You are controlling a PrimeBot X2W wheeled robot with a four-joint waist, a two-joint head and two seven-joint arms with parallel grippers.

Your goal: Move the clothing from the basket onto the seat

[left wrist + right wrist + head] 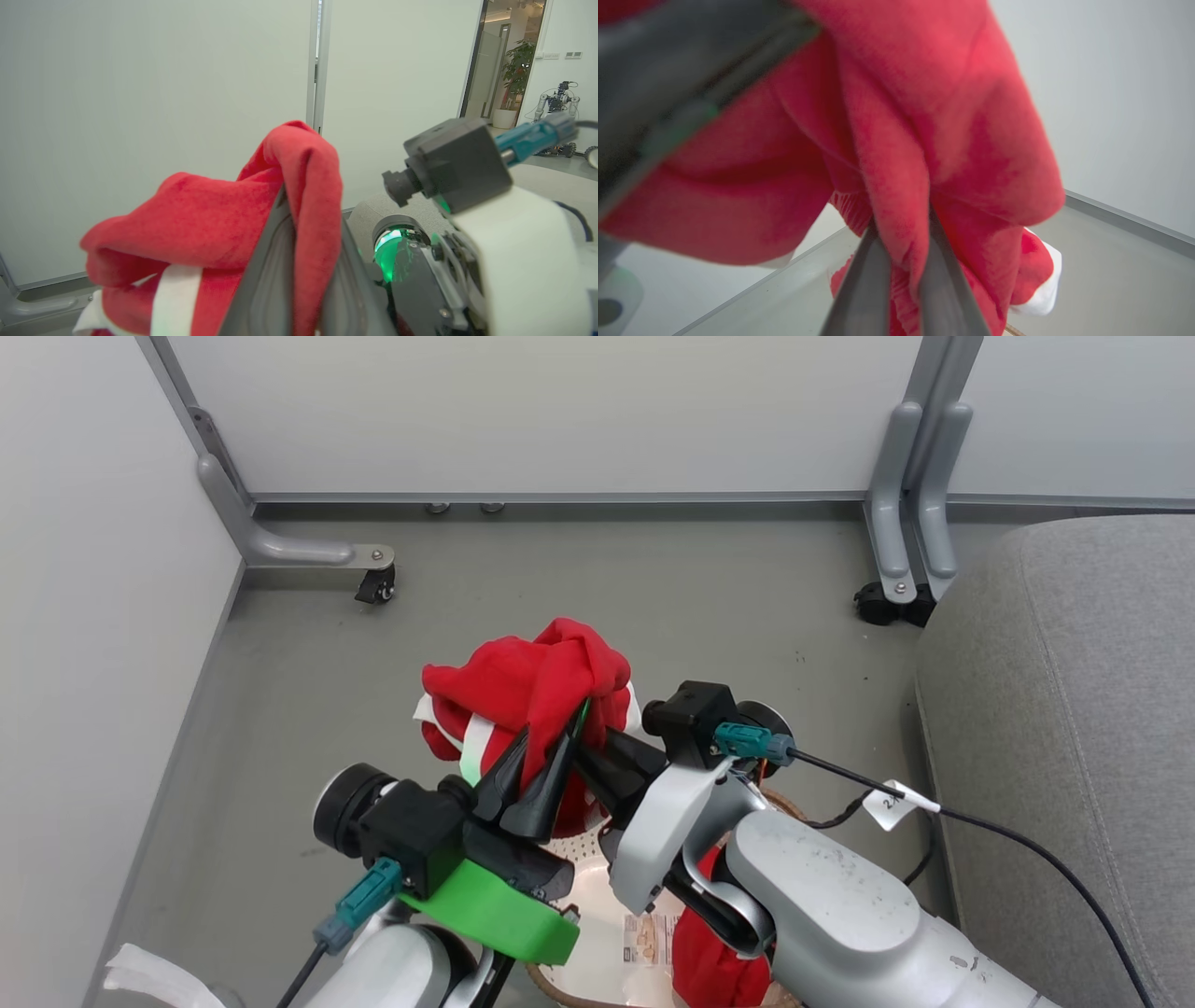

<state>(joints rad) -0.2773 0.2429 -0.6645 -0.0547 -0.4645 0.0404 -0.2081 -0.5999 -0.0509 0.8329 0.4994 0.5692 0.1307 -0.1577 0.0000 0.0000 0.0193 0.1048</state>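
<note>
A bright red garment (pixel 527 686) with white stripes hangs in the air above the floor, held by both grippers. My left gripper (pixel 541 747) is shut on its fabric (pixel 308 186), pinching a fold between the two dark fingers. From the right, my right gripper (pixel 583 747) is shut on another fold (pixel 901 233) of that garment. Below the arms sits the cream-white basket (pixel 583 868), mostly hidden, with a paper label (pixel 649 938) inside. A second red garment (pixel 714 961) lies in the basket under my right arm. The light grey seat (pixel 1074 728) stands at the right.
White partition walls close the left and back. Their grey metal feet with castors (pixel 375 583) (pixel 887 602) stand on the grey floor. A black cable with a white tag (pixel 892 803) runs from my right wrist toward the seat.
</note>
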